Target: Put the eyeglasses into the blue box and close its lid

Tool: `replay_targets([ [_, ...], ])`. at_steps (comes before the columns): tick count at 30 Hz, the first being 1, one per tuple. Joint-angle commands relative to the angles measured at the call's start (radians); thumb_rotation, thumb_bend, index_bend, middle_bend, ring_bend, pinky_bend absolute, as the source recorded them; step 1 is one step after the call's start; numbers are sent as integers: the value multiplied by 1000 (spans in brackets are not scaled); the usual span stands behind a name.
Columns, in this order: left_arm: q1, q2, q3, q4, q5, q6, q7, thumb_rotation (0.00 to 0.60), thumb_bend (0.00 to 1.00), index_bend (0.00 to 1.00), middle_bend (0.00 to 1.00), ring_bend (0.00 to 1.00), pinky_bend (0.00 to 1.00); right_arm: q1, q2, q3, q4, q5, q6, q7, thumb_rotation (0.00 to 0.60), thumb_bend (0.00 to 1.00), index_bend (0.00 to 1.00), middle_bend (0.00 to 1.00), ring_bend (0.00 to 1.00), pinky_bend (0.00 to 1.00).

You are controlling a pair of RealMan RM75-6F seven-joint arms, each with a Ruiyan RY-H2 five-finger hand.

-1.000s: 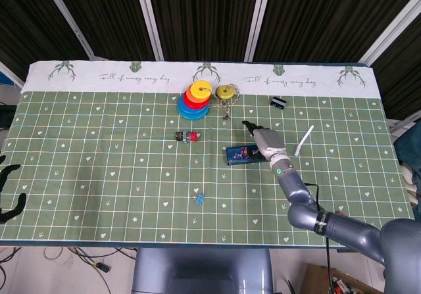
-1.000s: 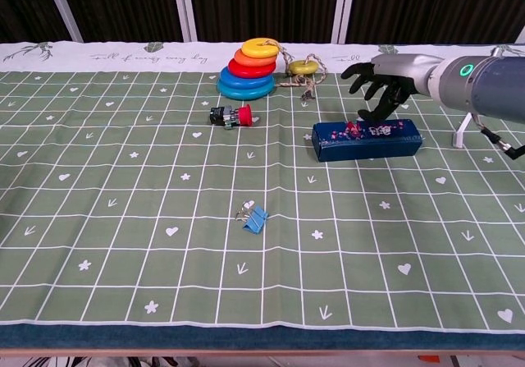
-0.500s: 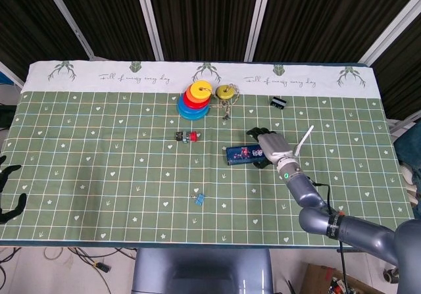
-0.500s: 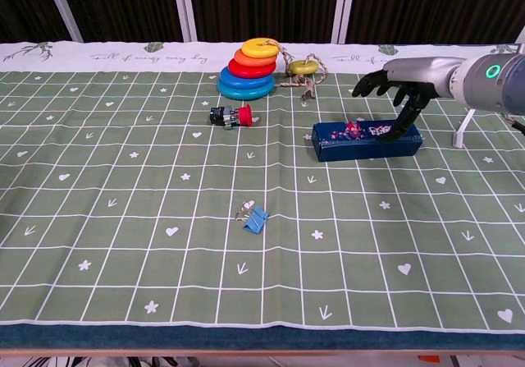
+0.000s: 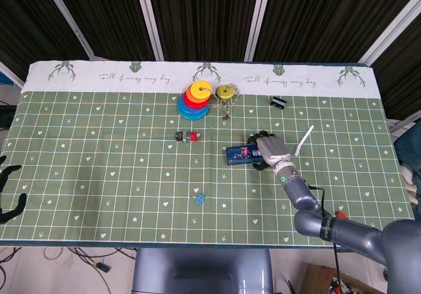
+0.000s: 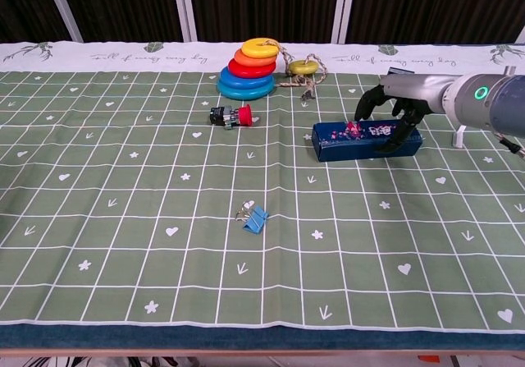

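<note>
At the far left edge of the head view, the dark fingers of the left hand (image 5: 9,192) hung spread above the left end of the table, over the cloth and holding nothing. On the green patterned cloth, a small blue binder clip (image 6: 255,217) lay toward the near edge, well apart from the other objects. Farther back stood a small black part with a red end (image 6: 230,116), and behind it a stack of coloured rings (image 6: 248,69), blue at the base and yellow on top. Just right of the stack, a yellow ring (image 6: 303,66) lay on a coil of cord. Right of centre, the blue box (image 6: 365,140) lay lengthwise on the cloth with its lid down and a colourful print on top; the eyeglasses themselves could not be seen in either view. The right hand (image 6: 392,111) arched over the right end of the box, its fingers (image 6: 389,144) curled down on the near and far sides of the lid, apparently pressing or gripping that end; exact contact could not be told. Beyond it, a black clip (image 5: 278,101) sat near the white border, and a white object (image 5: 305,140) lay at a slant, just right of the hand.
</note>
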Motion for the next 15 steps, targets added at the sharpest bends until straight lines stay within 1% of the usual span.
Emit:
replay_targets([
  [1,0,0,0,0,0,0,0,600,412,206,20,0,0,0,-2,-1,2,0,-3,0,600,358,328,267,118,198],
  [6,0,0,0,0,0,1,-1,600,412,206,20,0,0,1,-3,5,-2,-1,-8,9,600,367,359,290,118,198],
  [15,1,1,0,-2,-1,1,-2,600,412,206,20,0,0,6,13,-3,-19,5,-13,-12,600,368,360,269,111,198],
])
